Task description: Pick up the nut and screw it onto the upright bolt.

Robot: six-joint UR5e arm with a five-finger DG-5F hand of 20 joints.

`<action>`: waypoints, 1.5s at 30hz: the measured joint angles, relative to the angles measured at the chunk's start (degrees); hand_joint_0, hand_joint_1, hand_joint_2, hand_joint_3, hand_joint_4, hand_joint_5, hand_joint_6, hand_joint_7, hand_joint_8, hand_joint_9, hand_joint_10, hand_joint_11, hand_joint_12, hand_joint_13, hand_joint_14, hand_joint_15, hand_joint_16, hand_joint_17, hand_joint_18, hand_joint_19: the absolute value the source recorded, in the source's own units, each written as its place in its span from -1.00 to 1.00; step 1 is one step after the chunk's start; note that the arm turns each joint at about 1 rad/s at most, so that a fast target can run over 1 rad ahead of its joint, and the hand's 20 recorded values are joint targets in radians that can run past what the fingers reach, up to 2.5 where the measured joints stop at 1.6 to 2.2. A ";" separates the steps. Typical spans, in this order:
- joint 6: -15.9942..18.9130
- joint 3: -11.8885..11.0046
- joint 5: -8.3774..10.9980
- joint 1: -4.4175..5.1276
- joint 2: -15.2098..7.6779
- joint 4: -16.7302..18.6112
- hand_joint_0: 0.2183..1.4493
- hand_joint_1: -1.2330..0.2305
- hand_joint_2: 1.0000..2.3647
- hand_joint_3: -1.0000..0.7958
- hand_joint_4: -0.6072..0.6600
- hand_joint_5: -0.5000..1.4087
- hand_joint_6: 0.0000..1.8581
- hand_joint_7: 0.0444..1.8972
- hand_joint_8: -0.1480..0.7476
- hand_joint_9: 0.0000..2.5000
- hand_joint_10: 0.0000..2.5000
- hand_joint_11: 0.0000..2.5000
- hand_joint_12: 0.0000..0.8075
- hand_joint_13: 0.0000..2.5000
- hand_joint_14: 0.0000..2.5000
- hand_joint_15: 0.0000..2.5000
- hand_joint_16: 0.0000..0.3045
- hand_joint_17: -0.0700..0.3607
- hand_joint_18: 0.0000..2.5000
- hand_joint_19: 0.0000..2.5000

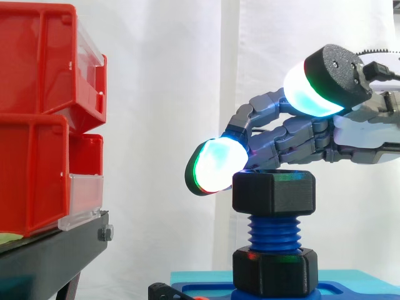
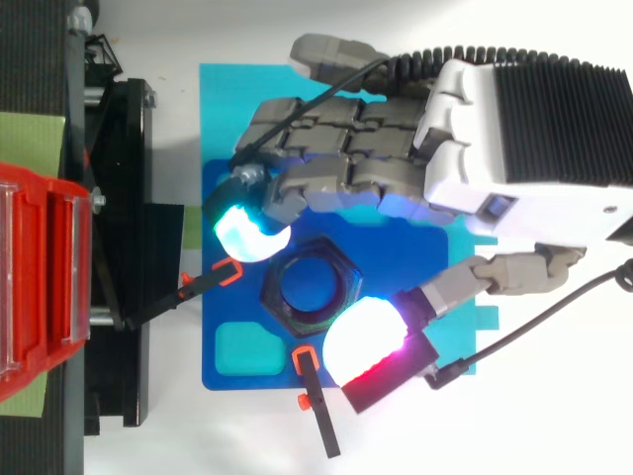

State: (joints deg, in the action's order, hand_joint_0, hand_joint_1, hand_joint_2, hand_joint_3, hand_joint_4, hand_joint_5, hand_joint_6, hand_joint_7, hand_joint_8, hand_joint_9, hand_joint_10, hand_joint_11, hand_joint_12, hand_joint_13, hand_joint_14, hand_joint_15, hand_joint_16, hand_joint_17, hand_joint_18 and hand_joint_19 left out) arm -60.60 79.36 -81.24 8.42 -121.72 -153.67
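The black hex nut (image 1: 273, 192) sits level on top of the upright blue threaded bolt (image 1: 273, 231); from above I look down through the nut (image 2: 312, 287). A second black hex piece (image 1: 275, 270) rings the bolt's foot on the blue base plate (image 2: 237, 297). My hand (image 2: 514, 148) reaches in from the right and hovers just above the nut. One glowing fingertip (image 1: 215, 164) hangs beside the nut's upper left edge. The thumb pad (image 1: 312, 90) is raised well above it. The fingers are only loosely bent and straddle the nut without clasping it.
Stacked red bins (image 1: 44, 112) on a black stand (image 1: 50, 256) rise at the left, a short gap from the bolt. Two black clamps with orange tips (image 2: 315, 396) hold the base plate, which lies on a cyan mat (image 2: 223, 109).
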 measured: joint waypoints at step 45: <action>-0.22 0.08 -1.51 -2.15 -0.01 -2.20 -0.49 0.15 -1.00 -0.44 0.06 -0.41 -0.34 0.28 -0.28 0.05 -1.00 -1.00 -0.58 -0.19 -1.00 -1.00 -0.95 -0.60 -0.43 -1.00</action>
State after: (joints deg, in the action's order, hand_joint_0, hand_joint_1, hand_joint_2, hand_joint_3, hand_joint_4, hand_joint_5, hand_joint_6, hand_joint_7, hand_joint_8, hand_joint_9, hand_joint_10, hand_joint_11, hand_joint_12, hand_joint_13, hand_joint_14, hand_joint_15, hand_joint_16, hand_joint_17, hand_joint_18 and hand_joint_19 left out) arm -60.82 79.44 -82.76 6.27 -121.73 -155.87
